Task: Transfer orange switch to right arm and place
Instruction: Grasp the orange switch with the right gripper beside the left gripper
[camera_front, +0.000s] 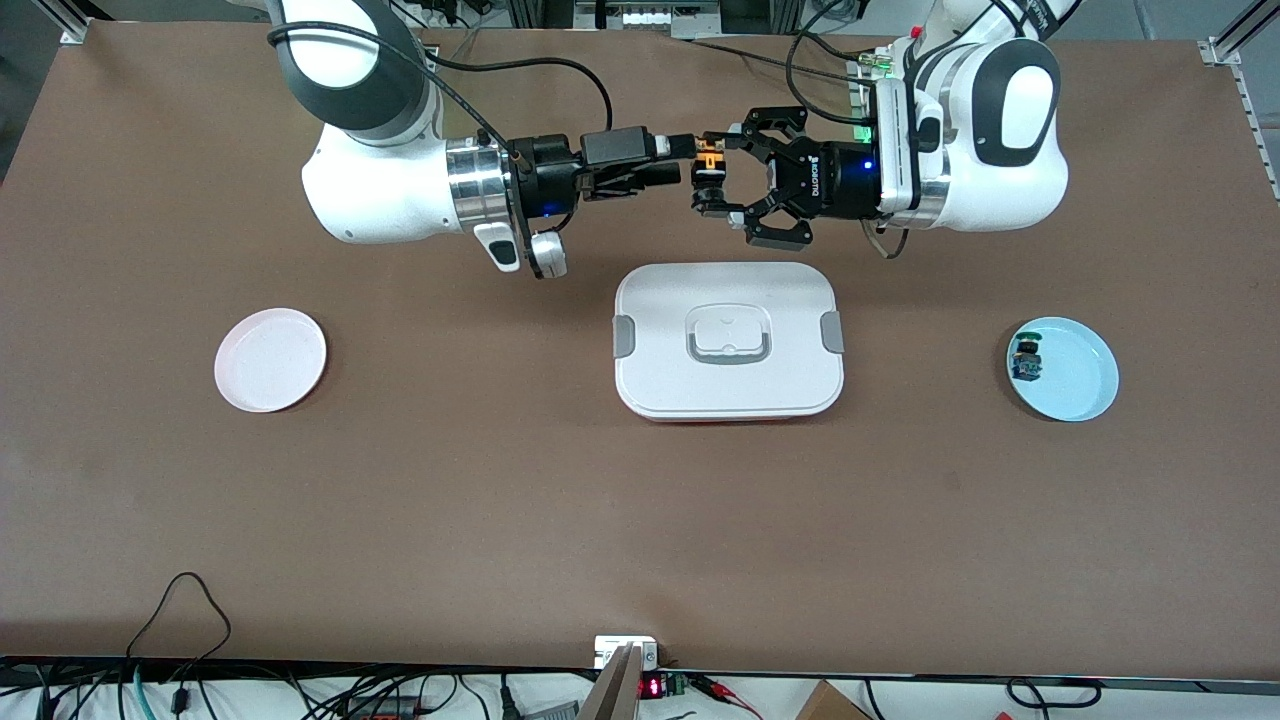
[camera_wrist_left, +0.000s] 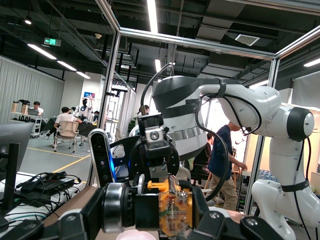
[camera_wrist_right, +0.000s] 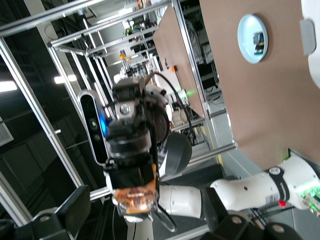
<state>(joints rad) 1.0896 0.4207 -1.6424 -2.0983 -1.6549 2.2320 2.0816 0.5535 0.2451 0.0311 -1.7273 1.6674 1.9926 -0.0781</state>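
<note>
Front view: the orange switch (camera_front: 709, 160) hangs in the air over the middle of the table's edge nearest the robots' bases, a tiny piece with a black body and orange-yellow parts. The left gripper (camera_front: 712, 172), a black claw with open linkages, is clamped on it. In the left wrist view the switch (camera_wrist_left: 174, 209) shows an orange-yellow block with fine metal parts, seated between the claw's pads. In the right wrist view it (camera_wrist_right: 135, 197) is a pale orange, blurred patch at the tip of the claw.

The right gripper (camera_front: 683, 160), black with slim straight fingers, points at the switch from the right arm's end; its fingers stand apart, the tips just beside the switch. Whether they touch it cannot be told.

Containers: a white lidded box (camera_front: 728, 341) with grey side clips and a handle recess lies shut at the middle of the table, nearer the front camera than both grippers. A light blue plate (camera_front: 1075, 380) near the left arm's end holds a small switch with blue and green parts (camera_front: 1027, 360), lying by the plate's rim. A pale pink plate (camera_front: 270, 359) lies near the right arm's end.

Cables and a small red display (camera_front: 651, 686) sit along the table's edge nearest the front camera.
</note>
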